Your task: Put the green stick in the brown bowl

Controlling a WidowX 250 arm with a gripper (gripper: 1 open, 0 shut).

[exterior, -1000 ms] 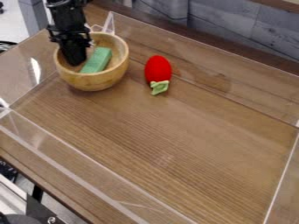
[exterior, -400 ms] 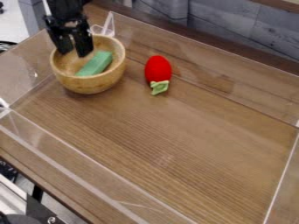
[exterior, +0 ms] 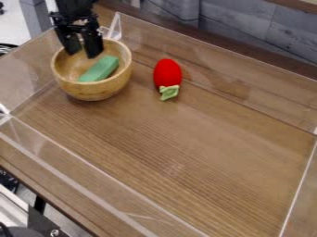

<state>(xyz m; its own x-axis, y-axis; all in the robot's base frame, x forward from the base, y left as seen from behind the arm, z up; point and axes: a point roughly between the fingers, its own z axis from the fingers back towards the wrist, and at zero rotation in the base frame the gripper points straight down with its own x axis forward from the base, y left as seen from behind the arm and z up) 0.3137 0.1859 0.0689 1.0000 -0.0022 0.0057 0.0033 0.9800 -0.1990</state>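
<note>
The green stick (exterior: 102, 68) lies tilted inside the brown bowl (exterior: 77, 85), leaning against its right inner wall. The bowl stands at the back left of the wooden table. My black gripper (exterior: 83, 42) hangs just above the bowl's back rim, pointing down, fingers spread apart and open with nothing between them. It is clear of the stick.
A red strawberry-like toy (exterior: 168, 76) with green leaves lies right of the bowl. Clear acrylic walls (exterior: 37, 148) ring the wooden tabletop (exterior: 186, 157). A grey wall runs behind the table.
The gripper let go of the green stick, opened, and rose up and slightly back out of the bowl. The stick stays in the bowl, which shifted a little to the left.
</note>
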